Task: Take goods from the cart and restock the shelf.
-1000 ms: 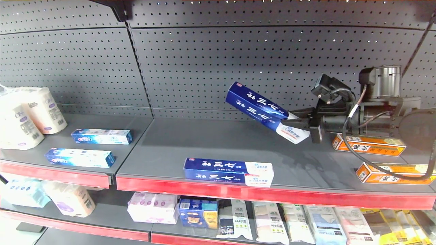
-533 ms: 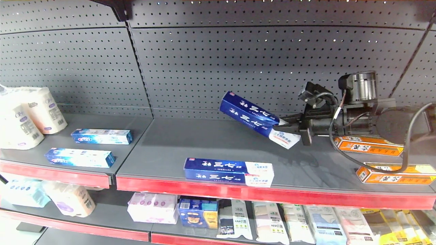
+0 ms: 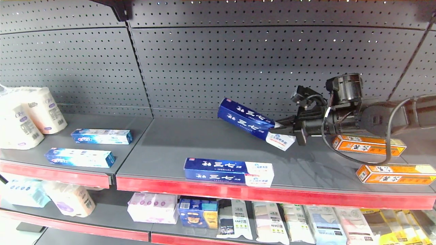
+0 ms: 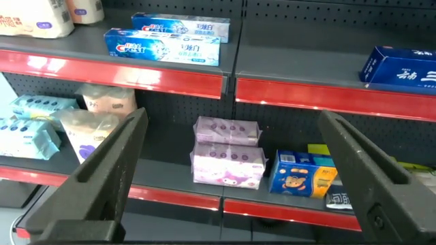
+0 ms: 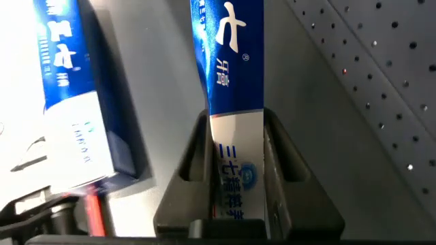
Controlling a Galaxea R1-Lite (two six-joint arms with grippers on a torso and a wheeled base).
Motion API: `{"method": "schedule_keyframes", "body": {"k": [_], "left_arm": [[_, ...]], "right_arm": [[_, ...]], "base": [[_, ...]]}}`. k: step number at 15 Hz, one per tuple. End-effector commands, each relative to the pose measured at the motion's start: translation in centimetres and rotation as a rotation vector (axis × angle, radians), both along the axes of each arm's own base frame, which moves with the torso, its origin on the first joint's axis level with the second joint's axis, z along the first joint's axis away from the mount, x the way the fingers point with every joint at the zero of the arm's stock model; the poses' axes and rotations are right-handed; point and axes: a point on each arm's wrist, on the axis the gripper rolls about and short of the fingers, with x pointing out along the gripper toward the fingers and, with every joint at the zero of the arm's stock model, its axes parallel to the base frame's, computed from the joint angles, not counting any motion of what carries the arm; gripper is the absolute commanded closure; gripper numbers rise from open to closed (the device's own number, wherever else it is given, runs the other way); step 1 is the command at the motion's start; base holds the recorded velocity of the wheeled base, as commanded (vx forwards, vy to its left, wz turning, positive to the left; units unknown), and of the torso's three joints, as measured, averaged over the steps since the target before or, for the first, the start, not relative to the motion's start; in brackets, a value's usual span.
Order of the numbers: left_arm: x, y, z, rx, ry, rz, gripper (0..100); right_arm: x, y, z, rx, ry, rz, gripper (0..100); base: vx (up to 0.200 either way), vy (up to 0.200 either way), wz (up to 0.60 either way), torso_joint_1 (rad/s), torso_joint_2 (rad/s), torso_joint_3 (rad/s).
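My right gripper (image 3: 284, 129) is shut on the white end of a blue-and-white toothpaste box (image 3: 253, 123), holding it tilted just above the back of the grey shelf (image 3: 190, 143), blue end raised toward the pegboard. The right wrist view shows its fingers (image 5: 199, 151) clamped on both sides of that box (image 5: 231, 82). A matching box (image 3: 228, 172) lies flat at the shelf's front edge, and it also shows in the right wrist view (image 5: 68, 88). My left gripper (image 4: 231, 170) is open and empty, out in front of the lower shelves.
Two orange boxes (image 3: 369, 145) (image 3: 396, 174) lie at the right of the shelf. Two light-blue toothpaste boxes (image 3: 101, 136) (image 3: 80, 157) and paper rolls (image 3: 30, 114) sit on the left shelf section. Tissue packs (image 4: 228, 153) and bagged goods fill the lower shelf.
My right arm has carried the toothpaste box left and down toward the shelf surface; its tilt has flattened. The left gripper's earlier state was the same: open.
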Motion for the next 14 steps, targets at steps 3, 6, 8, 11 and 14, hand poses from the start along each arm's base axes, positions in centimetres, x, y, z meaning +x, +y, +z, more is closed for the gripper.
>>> {"method": "schedule_keyframes", "body": {"k": [3, 6, 8, 11, 14], "left_arm": [[0.0, 0.0, 0.0, 0.0, 0.0, 0.001, 0], [0.0, 0.0, 0.0, 0.0, 0.0, 0.001, 0], [0.0, 0.0, 0.0, 0.0, 0.0, 0.001, 0], [0.0, 0.0, 0.0, 0.0, 0.0, 0.001, 0], [0.0, 0.0, 0.0, 0.0, 0.0, 0.001, 0]], "right_arm": [[1.3, 0.8, -0.5, -0.01, -0.021, 0.023, 100], [1.5, 0.8, -1.0, -0.034, -0.041, 0.04, 100], [1.4, 0.8, -1.2, -0.036, -0.036, 0.046, 100], [1.7, 0.6, -1.5, -0.032, -0.043, 0.067, 100], [1.9, 0.2, -1.7, -0.043, -0.063, 0.076, 100]], "base": [[0.0, 0.0, 0.0, 0.0, 0.0, 0.0], [0.0, 0.0, 0.0, 0.0, 0.0, 0.0], [0.0, 0.0, 0.0, 0.0, 0.0, 0.0], [0.0, 0.0, 0.0, 0.0, 0.0, 0.0], [0.0, 0.0, 0.0, 0.0, 0.0, 0.0]]}}
